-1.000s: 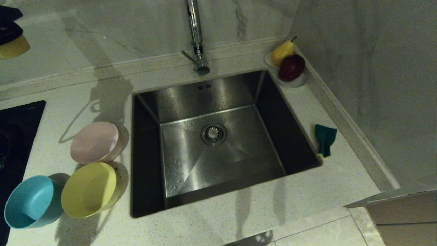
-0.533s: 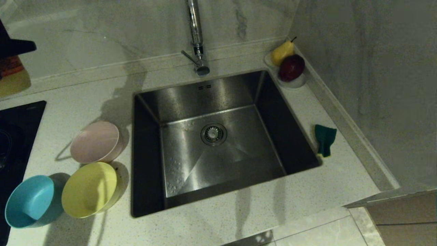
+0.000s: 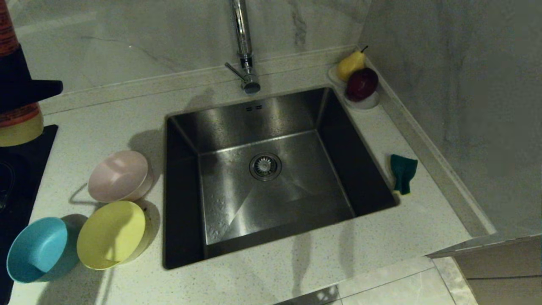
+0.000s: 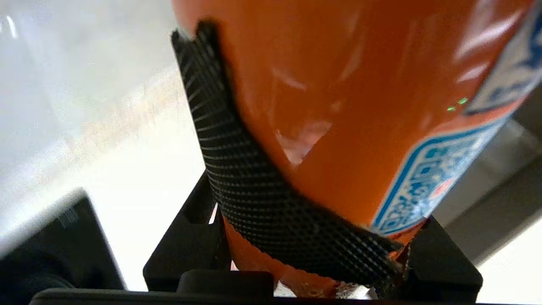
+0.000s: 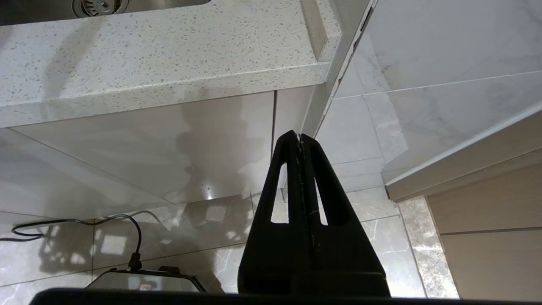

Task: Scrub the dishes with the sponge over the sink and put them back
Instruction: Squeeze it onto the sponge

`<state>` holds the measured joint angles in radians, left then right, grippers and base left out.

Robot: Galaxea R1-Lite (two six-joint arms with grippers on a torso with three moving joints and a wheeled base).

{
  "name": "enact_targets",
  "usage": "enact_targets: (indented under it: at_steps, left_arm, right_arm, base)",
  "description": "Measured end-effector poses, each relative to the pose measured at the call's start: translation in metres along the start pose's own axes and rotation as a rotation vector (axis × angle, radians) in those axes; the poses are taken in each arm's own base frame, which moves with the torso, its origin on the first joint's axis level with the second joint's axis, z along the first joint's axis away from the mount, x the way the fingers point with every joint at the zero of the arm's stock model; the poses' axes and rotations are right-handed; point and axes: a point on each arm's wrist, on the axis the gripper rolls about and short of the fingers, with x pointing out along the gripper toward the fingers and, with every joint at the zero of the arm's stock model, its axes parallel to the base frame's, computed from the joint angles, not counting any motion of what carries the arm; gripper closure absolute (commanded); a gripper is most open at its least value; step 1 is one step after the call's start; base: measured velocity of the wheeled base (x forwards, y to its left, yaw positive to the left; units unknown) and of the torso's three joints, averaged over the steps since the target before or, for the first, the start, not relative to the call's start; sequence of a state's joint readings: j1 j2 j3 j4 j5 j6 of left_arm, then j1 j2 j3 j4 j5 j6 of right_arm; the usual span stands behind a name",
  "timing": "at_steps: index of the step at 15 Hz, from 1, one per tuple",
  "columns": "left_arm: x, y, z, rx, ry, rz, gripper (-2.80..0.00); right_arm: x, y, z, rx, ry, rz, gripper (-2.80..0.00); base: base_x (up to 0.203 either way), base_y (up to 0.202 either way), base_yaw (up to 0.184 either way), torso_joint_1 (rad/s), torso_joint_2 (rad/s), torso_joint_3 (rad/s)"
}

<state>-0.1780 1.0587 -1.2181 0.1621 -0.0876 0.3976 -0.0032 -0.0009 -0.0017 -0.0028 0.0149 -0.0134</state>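
Observation:
Three bowls stand on the counter left of the sink [image 3: 296, 110]: pale pink [image 3: 118, 176], yellow [image 3: 111, 235] and light blue [image 3: 37, 250]. The green sponge [image 3: 403, 173] lies on the counter right of the sink, near its rim. At the far left edge of the head view my left gripper [image 3: 25, 91] is shut on an orange bottle [image 3: 17, 123], above the counter behind the bowls. The left wrist view shows the left gripper [image 4: 313, 254] round that bottle [image 4: 338, 106], a black mesh strap across it. My right gripper [image 5: 300, 137] hangs shut and empty just out past the counter's front edge, higher than its top.
A tall chrome faucet [image 3: 243, 46] rises behind the sink. A small white dish [image 3: 368, 101] with a pear and a dark red fruit sits in the back right corner. A black cooktop [image 3: 17, 169] lies left of the bowls. Walls close in behind and on the right.
My left gripper with the orange bottle has come further into the head view, nearer the bowls, and more of the bottle shows. Its shadow has slid across the counter. The right arm stayed still.

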Motion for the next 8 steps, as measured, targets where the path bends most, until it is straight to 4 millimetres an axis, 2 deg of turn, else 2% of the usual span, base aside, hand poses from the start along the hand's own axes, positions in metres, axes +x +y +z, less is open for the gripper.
enact_targets:
  at_steps: [3, 5, 8]
  left_arm:
    - [0.001, -0.008, 0.011, 0.068, -0.032, -0.028, 0.0]
    - [0.005, -0.012, 0.026, 0.088, -0.059, -0.016, 0.0]
    - [0.02, -0.017, 0.04, 0.208, -0.058, 0.021, 0.0]
  right_arm:
    - [0.0, 0.0, 0.0, 0.0, 0.0, 0.0, 0.0]
    - [0.0, 0.0, 0.0, 0.0, 0.0, 0.0, 0.0]
    - [0.0, 0.0, 0.0, 0.0, 0.0, 0.0, 0.0]
  base:
    - [0.0, 0.0, 0.0, 0.0, 0.0, 0.0]
    - [0.0, 0.0, 0.0, 0.0, 0.0, 0.0]
    - [0.0, 0.0, 0.0, 0.0, 0.0, 0.0]
